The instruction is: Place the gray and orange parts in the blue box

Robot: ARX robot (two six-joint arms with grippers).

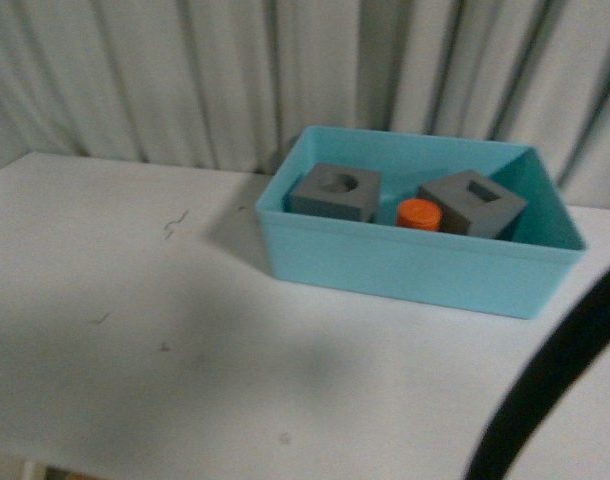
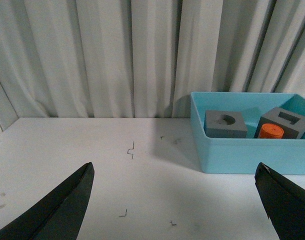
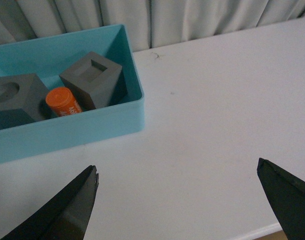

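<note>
In the front view the table [image 1: 135, 300] fills the left and lower frame, with only a few small specks on it; right of centre, toward the top, sits the blue box [image 1: 405, 265], and all three parts lie inside it — the cube with the round recess [image 1: 335, 192] at left, the orange cylinder [image 1: 419, 214] in the middle, the slotted cube [image 1: 473, 203] at right, turned at an angle. With nothing left on the table, the task looks finished, which would explain why both arms hang back from the box. The left gripper [image 2: 175, 200] hovers above the table with its fingers spread wide and nothing between them, the box in the right of its frame. The right gripper [image 3: 185, 205] is likewise splayed and holds nothing, the box at upper left of its view — a resting pose, by my reading, rather than a reach.
</note>
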